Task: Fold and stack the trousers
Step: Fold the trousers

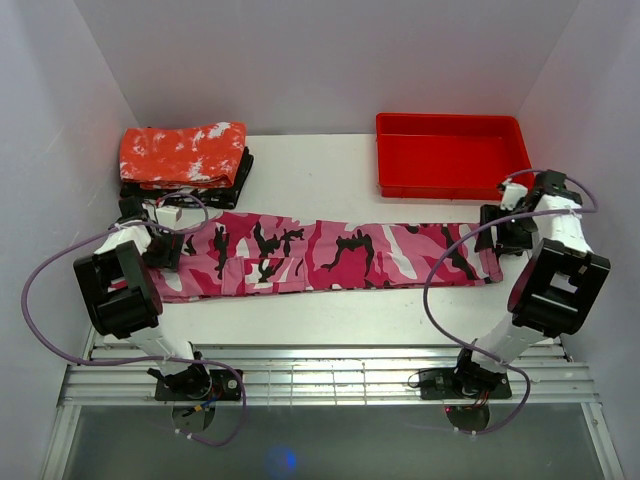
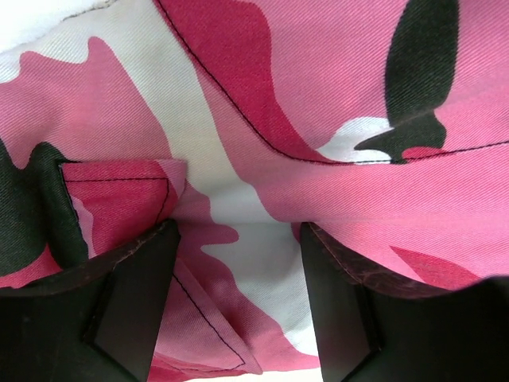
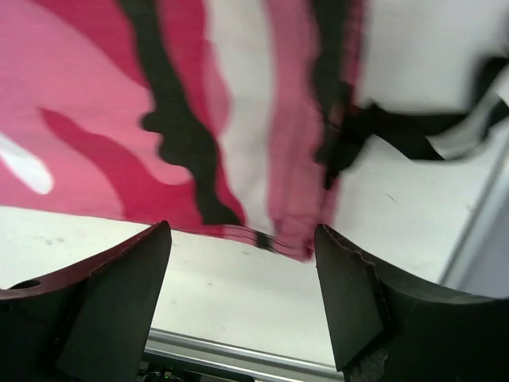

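Observation:
The pink camouflage trousers (image 1: 330,258) lie flat and stretched out across the table, waist at the left and leg hems at the right. My left gripper (image 1: 165,248) is down at the waist end. In the left wrist view it (image 2: 238,231) is open, with the cloth (image 2: 334,79) and a pocket flap (image 2: 119,199) lying between its spread fingers. My right gripper (image 1: 497,232) is at the hem end. In the right wrist view it (image 3: 242,231) is open and empty, just above the bare table, with the trouser hem (image 3: 290,239) just ahead of its fingertips.
A folded red cloth with white speckles (image 1: 185,152) lies on a black object at the back left. A red tray (image 1: 450,155) stands at the back right. White walls close in both sides. A metal rail (image 1: 320,375) runs along the near edge.

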`<control>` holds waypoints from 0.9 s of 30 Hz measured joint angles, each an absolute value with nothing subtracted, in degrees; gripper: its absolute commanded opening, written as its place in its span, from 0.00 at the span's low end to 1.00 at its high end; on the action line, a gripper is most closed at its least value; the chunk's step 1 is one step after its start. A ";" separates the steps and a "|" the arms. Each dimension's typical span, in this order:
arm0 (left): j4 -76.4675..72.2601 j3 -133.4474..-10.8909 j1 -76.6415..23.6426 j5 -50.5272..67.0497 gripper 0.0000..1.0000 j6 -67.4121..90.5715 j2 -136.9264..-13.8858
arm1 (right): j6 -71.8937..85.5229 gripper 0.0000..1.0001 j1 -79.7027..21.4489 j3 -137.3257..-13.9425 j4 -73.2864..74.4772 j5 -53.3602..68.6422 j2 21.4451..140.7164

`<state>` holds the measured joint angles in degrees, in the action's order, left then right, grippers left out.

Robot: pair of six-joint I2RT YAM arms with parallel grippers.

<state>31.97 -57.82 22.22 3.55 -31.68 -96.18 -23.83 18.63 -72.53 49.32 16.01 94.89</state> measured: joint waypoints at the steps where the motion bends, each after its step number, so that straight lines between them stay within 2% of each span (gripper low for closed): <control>1: 31.99 -57.82 22.22 3.60 0.75 -31.73 -96.18 | -23.73 0.78 21.21 -72.60 48.99 15.07 95.11; 5: 32.42 -58.04 22.22 3.92 0.75 -31.99 -96.18 | -23.14 0.78 26.68 -72.66 47.35 11.70 96.53; 14: 32.97 -58.13 22.22 4.62 0.76 -32.58 -96.18 | -22.28 0.77 28.82 -71.55 41.12 7.22 103.88; 22: 34.35 -59.00 22.22 5.19 0.76 -32.53 -96.18 | -20.99 0.61 28.38 -71.33 39.07 12.29 107.28; 26: 35.31 -60.07 22.22 5.34 0.76 -32.45 -96.18 | -20.05 0.58 28.16 -70.72 38.76 16.16 107.31; 27: 35.46 -60.29 22.22 5.34 0.76 -32.36 -96.18 | -19.94 0.49 28.03 -70.61 38.79 16.97 107.31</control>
